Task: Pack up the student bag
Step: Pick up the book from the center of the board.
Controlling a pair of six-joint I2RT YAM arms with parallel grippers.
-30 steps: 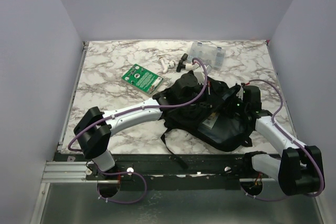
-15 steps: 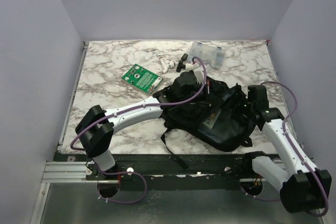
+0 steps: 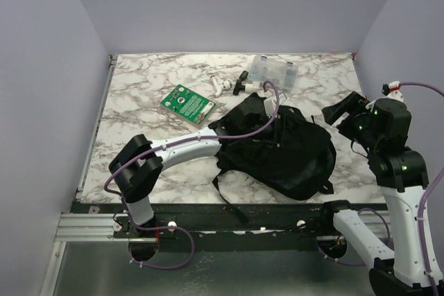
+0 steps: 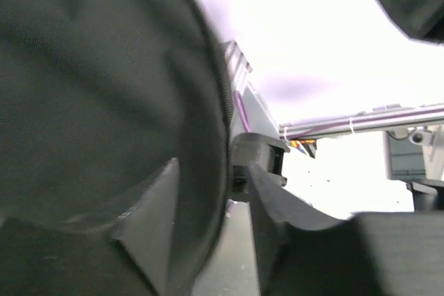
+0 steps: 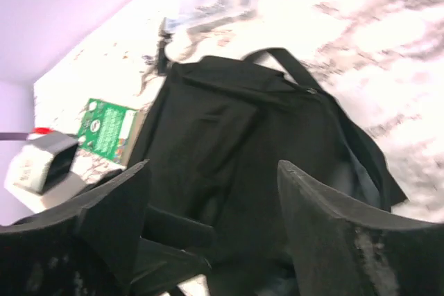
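The student bag [image 3: 291, 157] is a black backpack lying flat at the table's middle right; it also fills the right wrist view [image 5: 243, 136]. My left gripper [image 3: 269, 110] is above the bag's middle. In the left wrist view its jaws [image 4: 236, 178] stand narrow, with the bag's black fabric [image 4: 90, 102] and its edge between them. My right gripper [image 3: 345, 111] is raised in the air to the right of the bag. Its jaws [image 5: 214, 171] are wide open and empty.
A green printed book or pack lies left of the bag's top and also shows in the right wrist view [image 5: 104, 129]. A clear plastic compartment box [image 3: 275, 72] stands at the back. Small white pieces [image 3: 220, 86] and a black T-shaped part [image 3: 240, 82] lie beside it.
My right gripper has come out of the bag's mouth, risen and swung right. The bag's opening has dropped and now lies flat. My left gripper has shifted slightly toward the front.
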